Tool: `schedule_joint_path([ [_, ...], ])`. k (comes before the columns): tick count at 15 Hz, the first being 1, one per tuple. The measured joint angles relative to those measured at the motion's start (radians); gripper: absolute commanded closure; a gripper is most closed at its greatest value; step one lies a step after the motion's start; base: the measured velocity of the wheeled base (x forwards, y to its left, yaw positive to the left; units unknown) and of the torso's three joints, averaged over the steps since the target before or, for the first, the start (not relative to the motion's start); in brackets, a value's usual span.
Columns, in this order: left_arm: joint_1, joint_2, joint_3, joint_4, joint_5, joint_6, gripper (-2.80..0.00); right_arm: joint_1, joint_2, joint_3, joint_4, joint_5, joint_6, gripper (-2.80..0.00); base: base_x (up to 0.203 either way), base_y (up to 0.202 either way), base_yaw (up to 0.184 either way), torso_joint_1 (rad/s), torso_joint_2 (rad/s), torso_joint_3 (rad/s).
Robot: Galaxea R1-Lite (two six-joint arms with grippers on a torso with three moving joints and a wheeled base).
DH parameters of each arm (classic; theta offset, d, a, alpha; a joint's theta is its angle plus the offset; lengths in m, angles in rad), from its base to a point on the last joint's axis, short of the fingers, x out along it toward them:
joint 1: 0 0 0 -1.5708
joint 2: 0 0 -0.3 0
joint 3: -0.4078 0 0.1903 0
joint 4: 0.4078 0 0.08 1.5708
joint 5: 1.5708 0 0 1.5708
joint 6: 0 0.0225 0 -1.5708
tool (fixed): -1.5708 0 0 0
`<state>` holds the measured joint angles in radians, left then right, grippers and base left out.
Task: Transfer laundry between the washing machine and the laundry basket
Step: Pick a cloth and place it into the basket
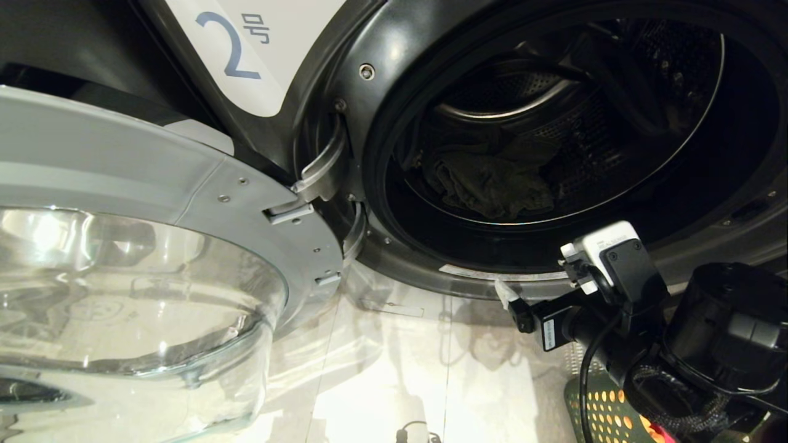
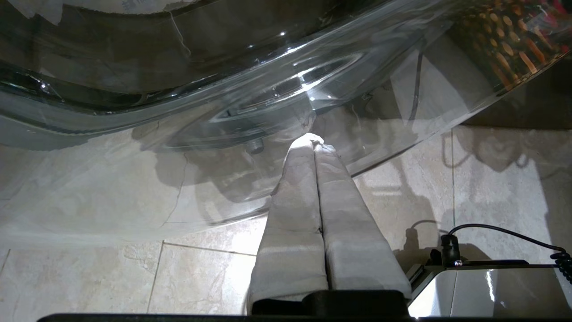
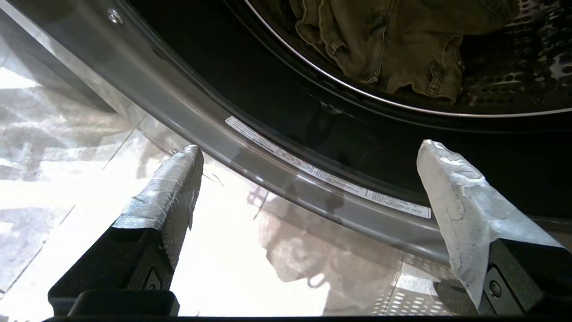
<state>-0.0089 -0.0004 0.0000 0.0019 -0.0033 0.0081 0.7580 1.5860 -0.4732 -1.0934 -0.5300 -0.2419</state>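
The washing machine [image 1: 394, 55] marked "2" stands with its round door [image 1: 203, 184] swung open to the left. A dark grey-olive piece of laundry [image 1: 492, 181] lies crumpled at the bottom of the drum, also seen as the olive cloth [image 3: 393, 49]. My right gripper [image 1: 514, 304] hovers open and empty just below and in front of the drum's lower rim [image 3: 286, 174], its taped fingers [image 3: 178, 179] wide apart. The green laundry basket [image 1: 600, 412] sits under the right arm, with orange and red-pink cloth showing inside. My left gripper [image 2: 315, 143] is shut on nothing, low beside the door glass.
The bulging glass bowl of the door [image 1: 123, 295] fills the left foreground and hangs over the left gripper [image 2: 201, 89]. Pale glossy floor tiles [image 1: 400, 369] lie below the drum opening. A black cable [image 2: 505, 232] runs near the robot's base.
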Motion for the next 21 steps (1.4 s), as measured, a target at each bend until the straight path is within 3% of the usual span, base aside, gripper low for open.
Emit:
schedule_joint_path([
  [10,0.0,0.0,0.0,0.001,0.001,-0.006,0.0,-0.029,0.004,0.008,0.0,0.001,0.024,-2.8,0.0,0.0,0.0,0.001,0.0,0.015],
  [21,0.0,0.0,0.0,0.0,0.001,-0.006,0.0,-0.03,0.019,0.002,0.001,0.004,0.023,-2.8,0.0,0.0,0.0,0.003,0.0,0.192],
])
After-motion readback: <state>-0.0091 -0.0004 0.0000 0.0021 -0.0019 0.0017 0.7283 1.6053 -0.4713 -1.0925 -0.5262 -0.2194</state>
